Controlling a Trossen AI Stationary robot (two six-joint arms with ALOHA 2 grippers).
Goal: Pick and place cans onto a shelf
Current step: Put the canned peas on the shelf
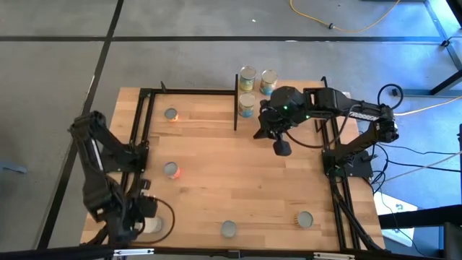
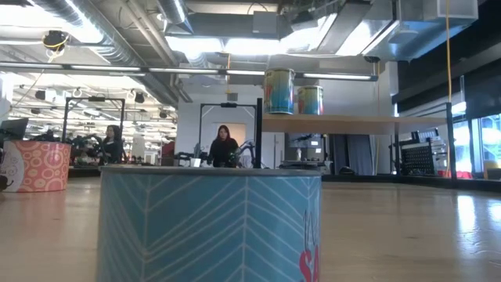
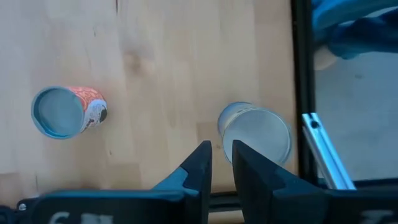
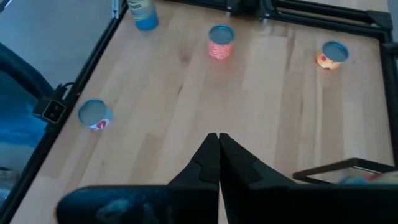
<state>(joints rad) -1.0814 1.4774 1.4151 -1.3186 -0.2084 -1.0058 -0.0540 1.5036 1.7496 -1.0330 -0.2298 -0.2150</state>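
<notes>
Cans are scattered across your table (image 1: 238, 173) in the high view: three cans (image 1: 247, 79) stand clustered on the shelf (image 1: 289, 87) at upper centre, while single ones sit at left centre (image 1: 171, 115), mid-left (image 1: 171, 170), bottom centre (image 1: 229, 230) and bottom right of centre (image 1: 304, 219). All show silvery round tops from above.

The right gripper (image 1: 281, 147) hovers just below the shelf, over bare wood. Its wrist view shows you what the overhead cannot: the fingers (image 4: 208, 163) pressed together, holding nothing, with an orange-red can (image 4: 220, 42) and three other cans farther off.

The left gripper (image 1: 148, 207) is moving at the lower left corner. Only its wrist view shows its fingers (image 3: 199, 169) slightly parted with nothing between them, beside a pale can (image 3: 256, 132) at the black frame rail (image 3: 301, 93), and an orange-labelled can (image 3: 67, 111) to the left.

The low view alone gives you labels: a blue chevron-patterned can (image 2: 210, 225) fills the foreground, and two green-yellow cans (image 2: 279, 92) stand on the shelf board at upper centre. People (image 2: 223, 146) stand in the room behind.
</notes>
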